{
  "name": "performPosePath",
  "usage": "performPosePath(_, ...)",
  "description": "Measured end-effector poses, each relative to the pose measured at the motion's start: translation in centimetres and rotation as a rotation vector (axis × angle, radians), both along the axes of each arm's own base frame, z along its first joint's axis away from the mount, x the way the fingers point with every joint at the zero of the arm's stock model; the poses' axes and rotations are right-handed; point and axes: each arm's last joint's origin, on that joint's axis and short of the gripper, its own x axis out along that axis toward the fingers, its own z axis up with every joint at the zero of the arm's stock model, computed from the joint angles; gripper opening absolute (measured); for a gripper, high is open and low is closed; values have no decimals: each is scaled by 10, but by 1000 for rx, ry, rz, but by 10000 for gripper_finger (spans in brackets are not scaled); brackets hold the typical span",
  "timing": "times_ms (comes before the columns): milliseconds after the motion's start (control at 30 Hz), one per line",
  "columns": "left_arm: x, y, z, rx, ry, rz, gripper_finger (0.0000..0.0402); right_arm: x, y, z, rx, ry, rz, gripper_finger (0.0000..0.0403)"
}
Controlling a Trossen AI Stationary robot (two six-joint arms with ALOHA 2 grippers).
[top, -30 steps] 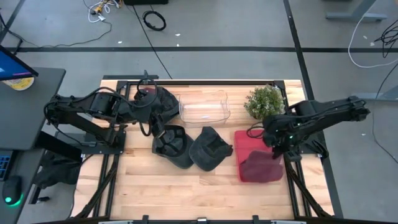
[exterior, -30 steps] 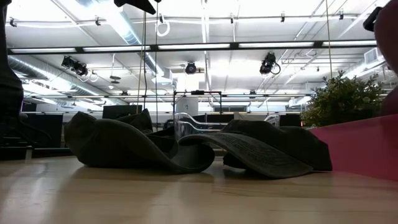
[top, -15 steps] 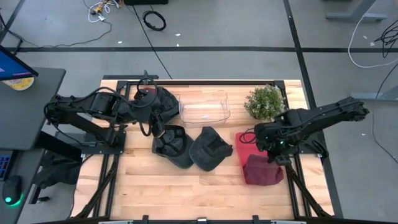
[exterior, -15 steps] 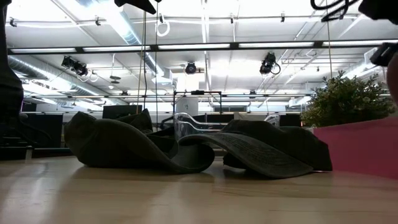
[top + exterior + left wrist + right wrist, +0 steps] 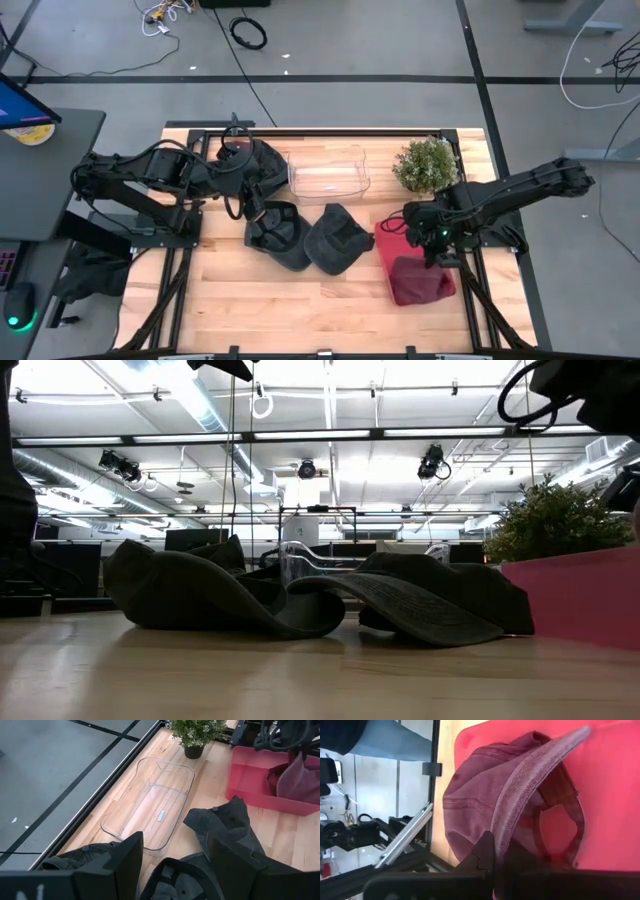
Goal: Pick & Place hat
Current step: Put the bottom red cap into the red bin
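Note:
A maroon hat sits over the near part of a red bin, under my right gripper, which is shut on it. Two dark olive hats lie side by side on the table's middle. A third dark hat lies farther back by the left arm. My left gripper is open and stands above the dark hats, a finger on either side, touching nothing that I can see. My right gripper holds the maroon hat by the edge of its brim, pinched between the two fingers. It comes from above, slanting in from the table's right. The crown hangs away from the fingers over the red bin's floor.
A clear plastic tray stands at the table's far middle. A small potted plant is beside it, just beyond the red bin. Bare wood lies along the near edge.
My right gripper has moved down, still shut on the maroon hat. The hat has been lowered with it. In the low view the right arm has come down into the upper right corner.

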Motion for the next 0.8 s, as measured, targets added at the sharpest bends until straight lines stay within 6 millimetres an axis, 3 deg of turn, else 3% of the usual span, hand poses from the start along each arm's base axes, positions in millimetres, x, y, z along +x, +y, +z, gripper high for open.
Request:
performPosePath(233, 0, 0, 0, 0, 0, -1, 222, 2, -3, -8, -134, -69, -12, 18)
performPosePath(467, 0, 0, 0, 0, -3, -1, 222, 4, -3, -8, -129, -83, -17, 28)
performPosePath(800, 0, 0, 0, -3, -5, 1, 222, 5, -4, -4, -158, 18, -191, 141)
